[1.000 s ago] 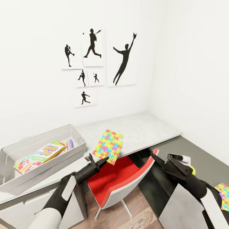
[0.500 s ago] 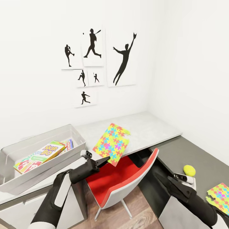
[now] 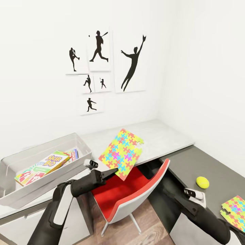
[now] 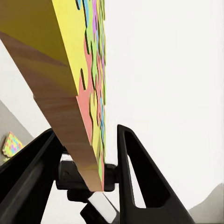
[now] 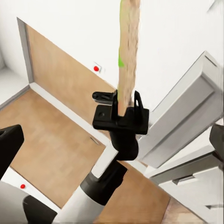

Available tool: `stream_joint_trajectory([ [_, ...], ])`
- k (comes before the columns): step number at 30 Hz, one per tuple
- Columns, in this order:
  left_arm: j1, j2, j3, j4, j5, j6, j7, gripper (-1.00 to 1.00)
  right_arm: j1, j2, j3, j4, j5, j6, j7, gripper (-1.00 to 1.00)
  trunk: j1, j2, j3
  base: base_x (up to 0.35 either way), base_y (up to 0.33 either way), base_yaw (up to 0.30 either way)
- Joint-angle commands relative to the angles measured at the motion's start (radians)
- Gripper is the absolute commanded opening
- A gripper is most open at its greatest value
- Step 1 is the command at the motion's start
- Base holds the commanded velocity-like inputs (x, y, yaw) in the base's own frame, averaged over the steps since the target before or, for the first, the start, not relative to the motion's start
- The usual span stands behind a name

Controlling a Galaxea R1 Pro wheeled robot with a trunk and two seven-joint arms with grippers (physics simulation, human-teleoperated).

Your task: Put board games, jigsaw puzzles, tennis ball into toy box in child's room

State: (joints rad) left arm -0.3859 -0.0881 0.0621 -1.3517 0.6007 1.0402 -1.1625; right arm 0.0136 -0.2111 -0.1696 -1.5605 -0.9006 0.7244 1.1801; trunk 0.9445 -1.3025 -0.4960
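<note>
My left gripper (image 3: pixel 114 170) has its jaws clenched on the lower corner of a puzzle (image 3: pixel 121 153), which I hold tilted in the air over the red chair (image 3: pixel 136 192), just off the front edge of the table (image 3: pixel 163 136). On the left wrist camera the puzzle (image 4: pixel 91 93) runs edge-on between the two fingers (image 4: pixel 135 177), its wood-coloured back facing one side. The toy box (image 3: pixel 44 170) sits on the table to the left of the held board; inside it lie the Skip-Bo box (image 3: pixel 42 166) and a smaller game (image 3: pixel 73 154) behind it. On the lower dark section, to my right, the ball (image 3: pixel 202 182) rests alone, and the second puzzle (image 3: pixel 234 208) lies flat near it. My right arm (image 3: pixel 200 211) is low beside that section; I cannot tell how its jaws stand. The right wrist camera looks across at the left gripper (image 5: pixel 122 100) holding the board.
</note>
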Motion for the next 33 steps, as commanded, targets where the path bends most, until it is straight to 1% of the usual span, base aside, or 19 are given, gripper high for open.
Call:
stream_joint_trajectory([
  [1, 0.000, -0.001, 0.001, -0.007, -0.003, 0.005, -0.003, -1.00, 0.000, 0.000, 0.000, 0.000, 0.000, 0.007, -0.001, 1.00, 0.000, 0.000, -0.001, 0.000, 0.000, 0.000],
  [3, 0.000, 0.000, -0.006, -0.013, -0.003, 0.007, -0.003, -1.00, 0.000, 0.001, 0.000, 0.001, 0.005, 0.006, -0.001, 1.00, 0.000, 0.000, -0.001, 0.000, 0.000, 0.000],
  [6, 0.001, 0.004, -0.054, -0.020, -0.001, 0.007, -0.003, -1.00, 0.000, 0.006, -0.001, 0.004, 0.009, 0.006, -0.001, 1.00, 0.000, 0.000, -0.001, 0.000, 0.000, 0.000],
  [7, 0.001, 0.005, -0.070, -0.024, 0.005, 0.007, -0.003, -1.00, 0.000, 0.005, -0.002, 0.004, 0.008, 0.007, -0.001, 1.00, 0.000, 0.000, -0.001, 0.000, 0.000, 0.000],
  [8, 0.001, 0.006, -0.088, -0.036, 0.035, 0.007, -0.003, -1.00, 0.000, 0.002, -0.002, 0.005, 0.005, 0.009, -0.001, 1.00, 0.000, 0.000, -0.001, 0.000, 0.000, 0.000],
  [9, 0.001, 0.006, -0.094, -0.040, 0.048, 0.007, -0.003, -1.00, 0.000, 0.002, -0.002, 0.005, 0.005, 0.009, -0.001, 1.00, 0.000, 0.000, -0.001, 0.000, 0.000, 0.000],
  [12, 0.001, 0.009, -0.130, -0.059, 0.129, 0.007, -0.002, -1.00, 0.000, 0.002, -0.002, 0.007, 0.003, 0.009, 0.003, 1.00, 0.000, 0.000, -0.001, 0.000, 0.000, 0.000],
  [13, 0.002, 0.011, -0.137, -0.061, 0.146, 0.007, -0.002, -1.00, 0.000, 0.005, -0.001, 0.008, 0.002, 0.009, 0.005, 1.00, 0.000, 0.000, -0.001, 0.000, 0.000, 0.000],
  [15, 0.005, 0.019, -0.145, -0.064, 0.161, 0.007, -0.001, -1.00, 0.000, 0.009, 0.000, 0.008, 0.002, 0.008, 0.006, 1.00, 0.000, 0.000, -0.001, 0.000, 0.000, 0.000],
  [16, 0.010, 0.026, -0.156, -0.065, 0.166, 0.007, 0.000, -1.00, 0.000, 0.013, 0.002, 0.008, 0.006, 0.008, 0.006, 1.00, 0.000, 0.000, -0.001, 0.000, 0.000, 0.000],
  [18, 0.013, 0.032, -0.172, -0.065, 0.167, 0.007, 0.001, -1.00, 0.000, 0.015, 0.003, 0.008, 0.009, 0.007, 0.007, 1.00, 0.000, 0.000, -0.001, 0.000, 0.000, 0.000],
  [22, 0.015, 0.036, -0.183, -0.067, 0.171, 0.007, 0.001, -1.00, 0.000, 0.016, 0.003, 0.018, 0.011, 0.006, 0.007, 1.00, 0.000, 0.000, -0.001, 0.000, 0.000, 0.000],
  [25, 0.015, 0.038, -0.183, -0.068, 0.174, 0.007, 0.001, -1.00, 0.000, 0.017, 0.004, 0.040, 0.012, 0.005, 0.006, 1.00, 0.000, 0.000, -0.001, 0.000, 0.000, 0.000],
  [26, 0.015, 0.044, -0.181, -0.068, 0.175, 0.007, 0.001, -1.00, 0.000, 0.017, 0.002, 0.046, 0.012, 0.005, 0.006, 1.00, 0.000, 0.000, -0.001, 0.000, 0.000, 0.000],
  [29, 0.016, 0.072, -0.179, -0.069, 0.177, 0.007, 0.001, -1.00, 0.000, 0.018, -0.002, 0.051, 0.008, 0.005, 0.006, 1.00, 0.000, 0.000, -0.001, 0.000, 0.000, 0.000],
  [32, 0.026, 0.087, -0.179, -0.071, 0.178, 0.005, 0.003, -1.00, 0.000, 0.019, -0.002, 0.053, 0.010, 0.003, 0.001, 1.00, 0.000, 0.000, -0.001, -0.030, 0.000, 0.000],
  [33, 0.033, 0.089, -0.184, -0.071, 0.178, 0.002, 0.006, -1.00, 0.000, 0.019, -0.002, 0.054, 0.010, 0.003, 0.002, 1.00, 0.000, 0.000, -0.001, -0.194, 0.000, 0.000],
])
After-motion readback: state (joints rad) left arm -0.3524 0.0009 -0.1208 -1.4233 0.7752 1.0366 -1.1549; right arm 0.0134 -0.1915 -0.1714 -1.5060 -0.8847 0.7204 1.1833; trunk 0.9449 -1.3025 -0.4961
